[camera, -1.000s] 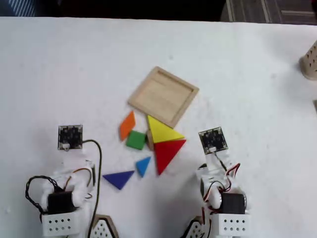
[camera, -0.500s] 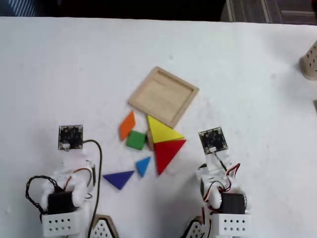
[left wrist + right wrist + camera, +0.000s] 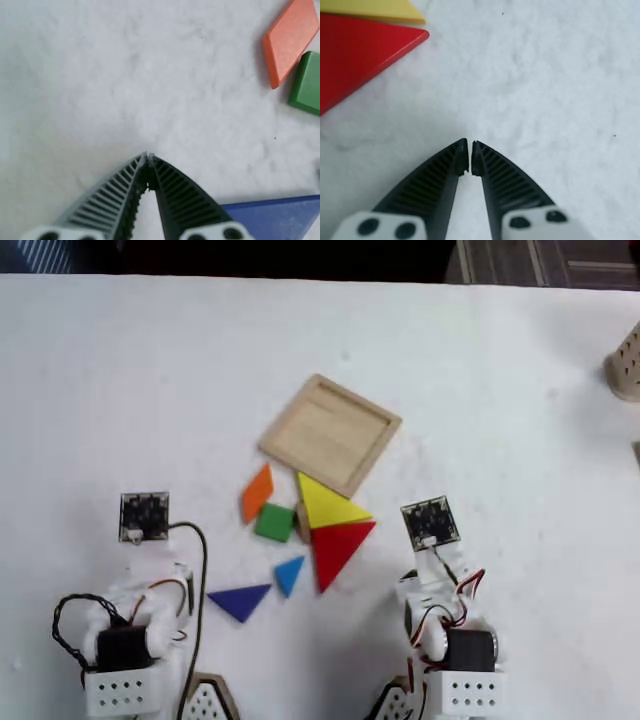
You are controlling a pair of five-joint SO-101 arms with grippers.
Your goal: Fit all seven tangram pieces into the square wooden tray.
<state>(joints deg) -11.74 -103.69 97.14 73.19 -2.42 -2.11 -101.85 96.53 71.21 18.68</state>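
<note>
1. Off at nine o'clock of the loose pieces, the left tool (image 3: 148, 159) hangs over bare counter (image 3: 120, 370), its tips pressed together with nothing between them. The dark blue triangle (image 3: 240, 600) lies just beside it.
2. Toward the middle, the orange parallelogram (image 3: 257, 492) and green square (image 3: 274, 522) sit at seven o'clock of the wooden tray (image 3: 303, 471). The small light-blue triangle (image 3: 289, 574) lies at six o'clock of the green square.
3. A plain wooden piece (image 3: 301, 523) shows between the green square and the yellow triangle (image 3: 328, 505); I cannot tell its shape. The yellow triangle lies against or just beside the tray's six o'clock edge, and the red triangle (image 3: 336, 548) meets its lower side.
4. The tray holds nothing, so I judge the task stands at its first pick.
5. At three o'clock of the red triangle, the right tool (image 3: 469, 147) is likewise closed and empty over bare counter.
6. The next move likely calls for one tool to open, settle over a near piece, grip its thin edges, and carry it into a tray corner.
</note>
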